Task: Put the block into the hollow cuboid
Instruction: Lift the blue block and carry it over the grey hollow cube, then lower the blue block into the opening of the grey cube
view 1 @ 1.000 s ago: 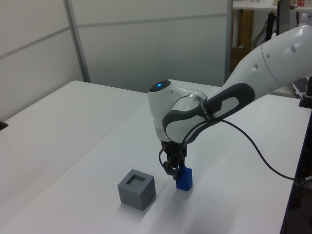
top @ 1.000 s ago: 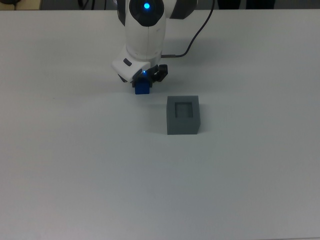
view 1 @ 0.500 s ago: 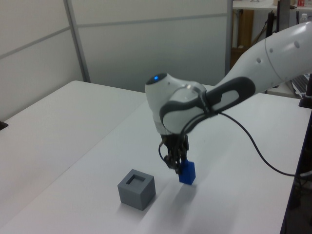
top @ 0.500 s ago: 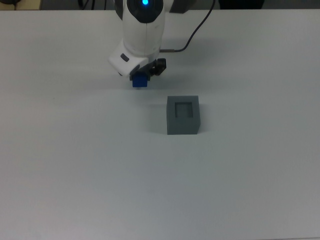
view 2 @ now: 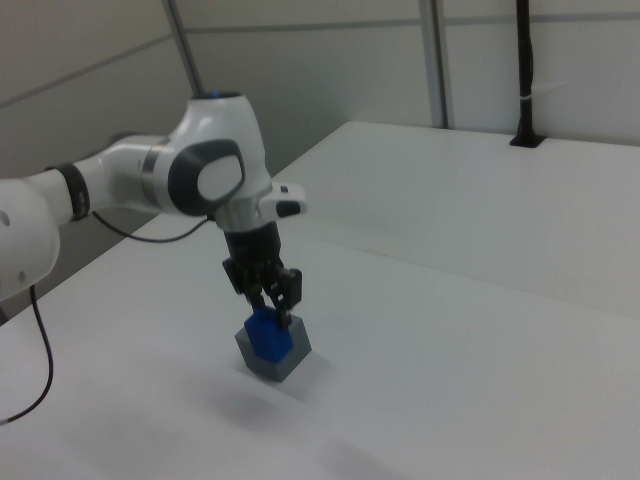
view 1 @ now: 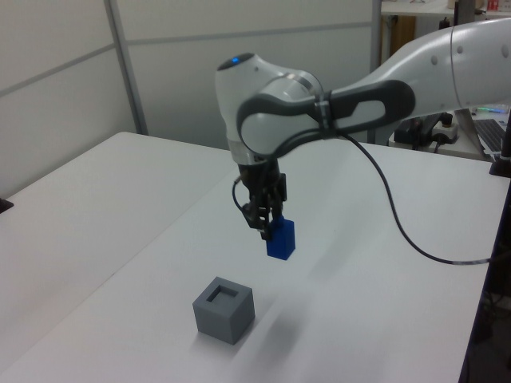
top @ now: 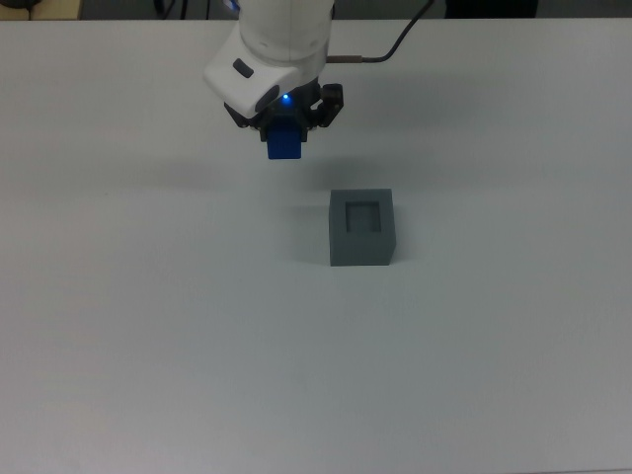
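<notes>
Left view: two-finger gripper [view 1: 266, 227] clamped on upper end of small bright blue matte block [view 1: 280, 239], airborne, beside and above grey matte hollow cuboid [view 1: 223, 309] with square top recess. Block likely light, rigid; narrow faces suit pinch. Recess empty.

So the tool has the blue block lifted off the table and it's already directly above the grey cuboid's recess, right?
Not quite. The tool does hold the blue block off the table, but not above the grey cuboid: the top view shows the block up and toward the top view's left of the recess.
</notes>
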Available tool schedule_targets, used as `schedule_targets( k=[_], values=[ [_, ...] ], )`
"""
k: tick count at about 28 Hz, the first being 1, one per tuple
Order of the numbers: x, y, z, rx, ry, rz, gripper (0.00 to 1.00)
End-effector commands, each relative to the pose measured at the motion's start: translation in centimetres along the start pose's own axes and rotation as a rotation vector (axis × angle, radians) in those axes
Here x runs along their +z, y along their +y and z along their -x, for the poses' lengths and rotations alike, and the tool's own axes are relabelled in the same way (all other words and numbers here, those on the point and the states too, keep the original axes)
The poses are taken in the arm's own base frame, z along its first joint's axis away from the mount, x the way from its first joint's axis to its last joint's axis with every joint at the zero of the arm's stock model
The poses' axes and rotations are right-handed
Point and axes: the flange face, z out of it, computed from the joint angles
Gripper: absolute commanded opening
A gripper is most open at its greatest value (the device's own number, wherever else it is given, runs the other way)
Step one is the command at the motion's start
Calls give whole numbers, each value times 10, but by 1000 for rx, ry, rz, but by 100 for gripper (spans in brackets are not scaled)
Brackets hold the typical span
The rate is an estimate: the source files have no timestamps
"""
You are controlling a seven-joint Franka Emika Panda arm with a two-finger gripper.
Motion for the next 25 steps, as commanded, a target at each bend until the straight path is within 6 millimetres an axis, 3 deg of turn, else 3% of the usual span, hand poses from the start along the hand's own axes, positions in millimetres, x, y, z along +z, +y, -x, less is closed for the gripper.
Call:
schedule_targets(
  k=[1, 2, 14, 20, 25],
  values=[
    [-5, -18, -31, -13, -39, -10, 29],
    [-8, -31, -36, -27, -29, -12, 29],
    [16, -100, -69, -27, 36, 4, 24],
    [45, -114, -83, 13, 57, 31, 24],
    [50, -117, -86, 30, 73, 33, 21]
  ],
)
